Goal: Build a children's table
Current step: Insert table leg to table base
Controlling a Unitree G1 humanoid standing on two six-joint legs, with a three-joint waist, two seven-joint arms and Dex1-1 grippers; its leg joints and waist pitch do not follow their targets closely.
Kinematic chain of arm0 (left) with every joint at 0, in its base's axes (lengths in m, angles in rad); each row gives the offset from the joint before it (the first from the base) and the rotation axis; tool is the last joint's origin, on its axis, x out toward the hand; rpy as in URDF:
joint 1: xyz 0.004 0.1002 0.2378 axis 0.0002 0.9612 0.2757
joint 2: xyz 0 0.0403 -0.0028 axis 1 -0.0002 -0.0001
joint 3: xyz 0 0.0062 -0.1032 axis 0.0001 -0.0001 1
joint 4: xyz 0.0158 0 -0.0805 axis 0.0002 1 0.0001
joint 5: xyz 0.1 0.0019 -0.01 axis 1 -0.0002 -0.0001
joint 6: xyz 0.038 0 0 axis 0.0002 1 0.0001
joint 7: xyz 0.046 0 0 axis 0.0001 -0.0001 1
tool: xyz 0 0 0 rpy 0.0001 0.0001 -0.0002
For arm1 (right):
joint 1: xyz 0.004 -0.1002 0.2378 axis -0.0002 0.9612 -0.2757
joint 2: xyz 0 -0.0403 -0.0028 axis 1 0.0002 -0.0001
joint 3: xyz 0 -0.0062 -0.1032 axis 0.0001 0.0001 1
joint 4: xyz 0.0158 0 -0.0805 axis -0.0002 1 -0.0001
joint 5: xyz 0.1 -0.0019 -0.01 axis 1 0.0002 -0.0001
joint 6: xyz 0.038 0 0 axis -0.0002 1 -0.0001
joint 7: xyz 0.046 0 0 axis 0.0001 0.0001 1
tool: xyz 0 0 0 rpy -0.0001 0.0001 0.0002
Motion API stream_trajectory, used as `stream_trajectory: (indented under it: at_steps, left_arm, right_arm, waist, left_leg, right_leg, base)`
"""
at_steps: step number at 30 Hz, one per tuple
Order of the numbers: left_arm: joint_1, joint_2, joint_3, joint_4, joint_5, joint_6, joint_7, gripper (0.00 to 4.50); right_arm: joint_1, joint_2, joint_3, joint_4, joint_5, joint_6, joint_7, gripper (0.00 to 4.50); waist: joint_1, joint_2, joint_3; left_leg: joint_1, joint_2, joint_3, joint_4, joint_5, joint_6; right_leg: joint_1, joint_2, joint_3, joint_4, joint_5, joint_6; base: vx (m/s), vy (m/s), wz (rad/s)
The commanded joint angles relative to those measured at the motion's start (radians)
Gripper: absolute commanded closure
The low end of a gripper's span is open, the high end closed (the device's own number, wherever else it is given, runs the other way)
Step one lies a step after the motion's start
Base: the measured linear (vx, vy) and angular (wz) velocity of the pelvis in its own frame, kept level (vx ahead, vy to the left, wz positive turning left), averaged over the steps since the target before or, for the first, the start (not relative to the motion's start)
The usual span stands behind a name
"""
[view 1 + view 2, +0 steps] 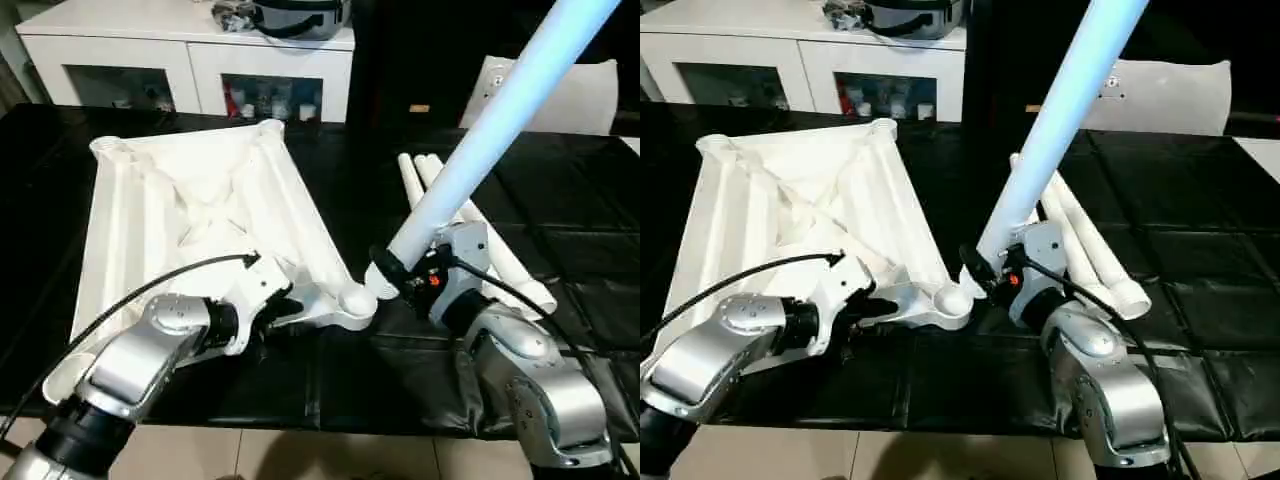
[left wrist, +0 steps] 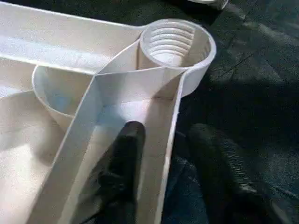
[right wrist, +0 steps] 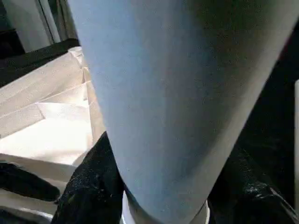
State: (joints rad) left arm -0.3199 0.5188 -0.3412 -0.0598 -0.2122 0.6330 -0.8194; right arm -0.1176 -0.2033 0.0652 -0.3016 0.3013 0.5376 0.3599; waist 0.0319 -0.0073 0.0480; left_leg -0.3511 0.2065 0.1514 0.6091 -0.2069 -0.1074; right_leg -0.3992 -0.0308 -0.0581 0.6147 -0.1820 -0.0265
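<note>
head camera, left eye: the white tabletop lies ribs-up on the left half of the black table, reaching from near the far edge toward the near edge. the left pincer is at the tabletop's near rim, just beside the round corner socket. the right pincer is clamped on the thick end of a long white leg that slants up and away, its lower end just beside that socket. three more legs lie bundled on the table's right half, behind the right arm.

right eye: same layout. a white cabinet stands beyond the far edge, and a white pillow-like block sits at the far right.

left wrist: one black finger is inside the rim wall, the other outside it on the black cover, the wall between them; whether they press it, cannot tell. the socket's threads show ahead.

right wrist: black fingers hug both sides of the leg.
</note>
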Motion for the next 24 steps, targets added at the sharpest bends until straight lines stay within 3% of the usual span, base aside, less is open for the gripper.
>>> stream_trajectory:
  at_steps: [1, 5, 14, 20, 22, 24]
  left_arm:
    - [-0.011, 0.003, -0.011, 0.012, 0.008, 0.010, -0.002, 3.16]
    - [-0.013, 0.007, -0.019, 0.018, 0.015, 0.014, -0.017, 3.34]
    - [-0.028, 0.017, -0.052, 0.050, 0.054, 0.000, -0.033, 4.22]
    - [-0.038, 0.011, -0.044, 0.062, 0.053, -0.017, -0.040, 4.48]
    - [-0.044, 0.015, -0.049, 0.064, 0.050, -0.046, -0.072, 4.50]
    - [-0.045, 0.022, -0.058, 0.072, 0.055, -0.076, -0.099, 4.50]
  right_arm:
    - [-0.006, -0.010, -0.017, -0.005, 0.005, -0.014, 0.012, 2.56]
    - [-0.011, -0.015, -0.014, 0.004, 0.003, -0.017, 0.021, 2.56]
    - [-0.021, -0.028, -0.002, 0.015, 0.002, -0.019, 0.044, 2.56]
    - [-0.030, -0.033, 0.003, 0.020, 0.006, -0.017, 0.058, 2.56]
    - [-0.041, -0.045, 0.018, 0.031, 0.019, -0.007, 0.092, 2.56]
    - [-0.050, -0.057, 0.037, 0.042, 0.034, 0.019, 0.131, 2.56]
  waist:
    - [0.001, 0.013, -0.051]
    - [0.000, 0.013, -0.052]
    - [0.001, 0.014, -0.052]
    - [-0.002, 0.012, -0.054]
    - [-0.001, 0.006, -0.054]
    - [-0.002, 0.009, -0.053]
  left_leg:
    - [-0.003, 0.009, 0.001, -0.076, -0.185, -0.002]
    - [-0.003, 0.010, 0.000, -0.076, -0.186, 0.000]
    - [-0.003, 0.010, 0.000, -0.077, -0.188, 0.003]
    - [-0.005, 0.011, 0.000, -0.076, -0.170, 0.003]
    - [-0.006, 0.009, 0.002, -0.075, -0.163, 0.007]
    - [-0.005, 0.010, 0.003, -0.074, -0.160, 0.011]
  right_leg:
    - [0.049, -0.078, 0.051, -0.090, -0.348, -0.089]
    - [0.049, -0.078, 0.051, -0.090, -0.345, -0.091]
    - [0.049, -0.078, 0.051, -0.092, -0.349, -0.088]
    - [0.052, -0.079, 0.052, -0.087, -0.314, -0.101]
    - [0.053, -0.080, 0.052, -0.087, -0.315, -0.104]
    - [0.051, -0.080, 0.053, -0.090, -0.322, -0.104]
  base:
    - [0.000, 0.000, 0.00]
    - [0.000, 0.000, 0.00]
    - [0.000, 0.000, 0.00]
    - [0.000, 0.000, 0.00]
    - [0.000, 0.000, 0.00]
    - [0.000, 0.000, 0.00]
